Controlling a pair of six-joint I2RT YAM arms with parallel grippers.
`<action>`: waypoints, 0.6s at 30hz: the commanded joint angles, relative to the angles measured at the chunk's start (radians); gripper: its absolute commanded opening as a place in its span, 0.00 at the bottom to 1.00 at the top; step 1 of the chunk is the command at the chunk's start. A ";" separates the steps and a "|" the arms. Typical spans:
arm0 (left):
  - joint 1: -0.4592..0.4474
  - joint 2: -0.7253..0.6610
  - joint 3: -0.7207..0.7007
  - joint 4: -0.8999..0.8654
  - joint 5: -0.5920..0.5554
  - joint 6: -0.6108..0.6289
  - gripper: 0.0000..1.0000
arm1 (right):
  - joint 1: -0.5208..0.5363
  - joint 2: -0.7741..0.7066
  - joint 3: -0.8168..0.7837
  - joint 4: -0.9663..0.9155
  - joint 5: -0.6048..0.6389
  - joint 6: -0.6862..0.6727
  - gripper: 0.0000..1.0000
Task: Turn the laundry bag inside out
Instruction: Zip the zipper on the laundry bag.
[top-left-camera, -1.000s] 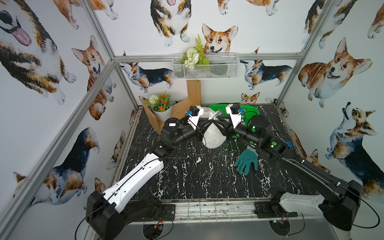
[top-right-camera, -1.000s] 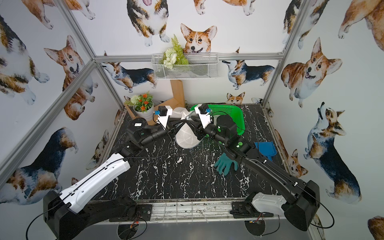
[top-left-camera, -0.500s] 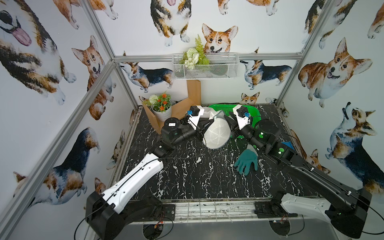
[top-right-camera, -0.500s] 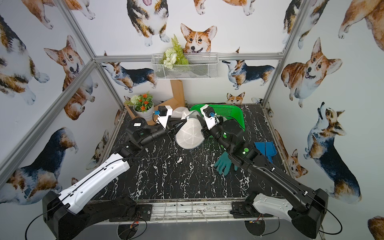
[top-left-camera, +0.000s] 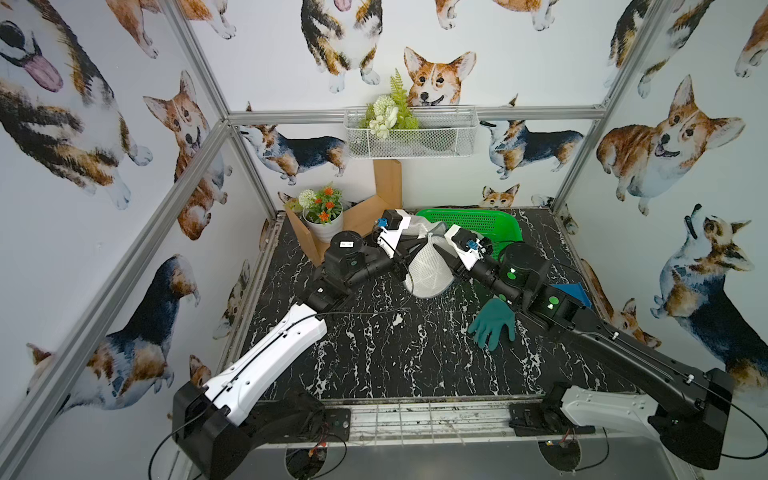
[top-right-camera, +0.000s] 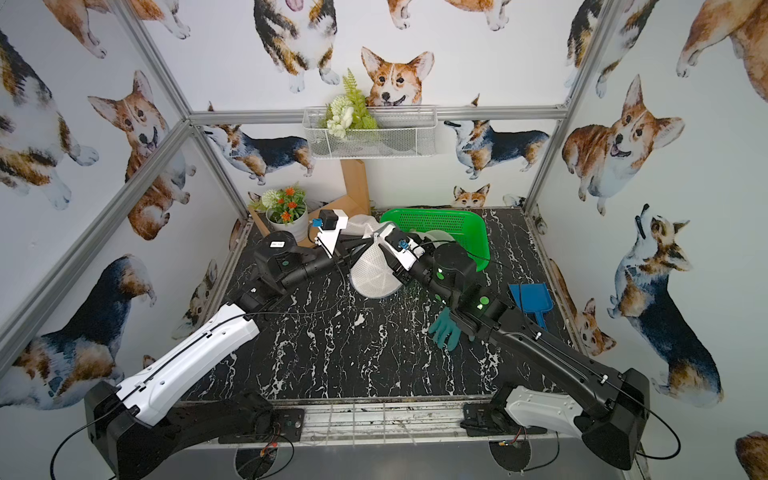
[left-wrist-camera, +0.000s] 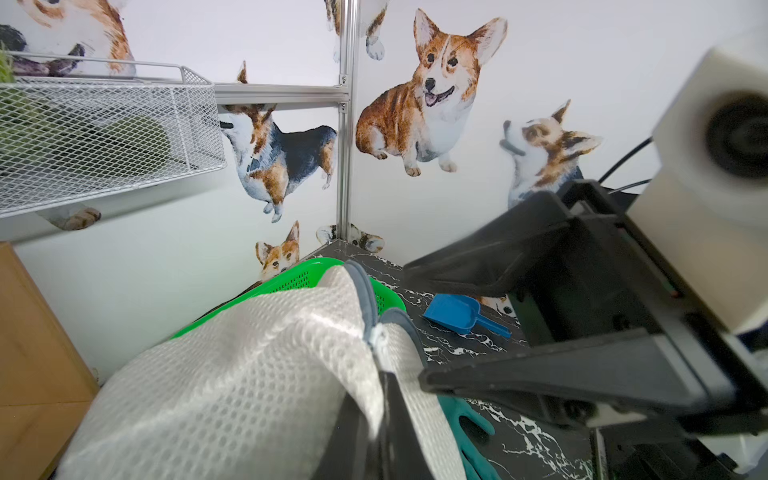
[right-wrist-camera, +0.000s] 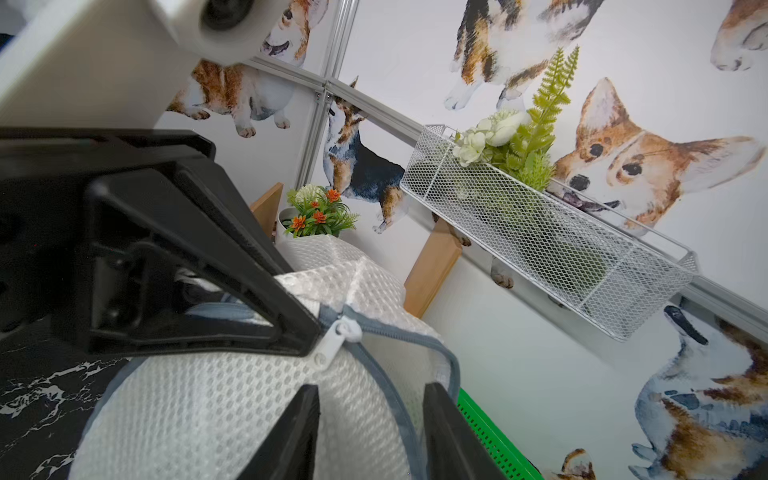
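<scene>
Two grippers meet at the white mesh laundry bag (top-left-camera: 428, 270), which hangs just in front of the green basket (top-left-camera: 490, 220). Left gripper (left-wrist-camera: 384, 386): jaws clamped on the mesh beside the zipper. Right gripper (right-wrist-camera: 370, 388): jaws apart, straddling the grey-trimmed opening. The step likely goes best if the right jaws close on one rim layer only, opposite the left hold, so the mouth can spread. Bag: rounded, honeycomb weave, with a white zipper slider (right-wrist-camera: 338, 336) at its rim.
</scene>
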 joint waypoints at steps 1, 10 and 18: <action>-0.002 -0.005 0.012 0.003 0.025 0.016 0.00 | 0.001 0.031 0.017 0.049 -0.016 -0.059 0.48; -0.002 -0.007 0.024 -0.036 0.064 0.037 0.00 | 0.001 0.078 0.047 0.055 0.008 -0.134 0.49; -0.002 -0.033 0.049 -0.195 0.025 0.146 0.00 | 0.001 0.058 0.027 0.129 0.117 -0.106 0.38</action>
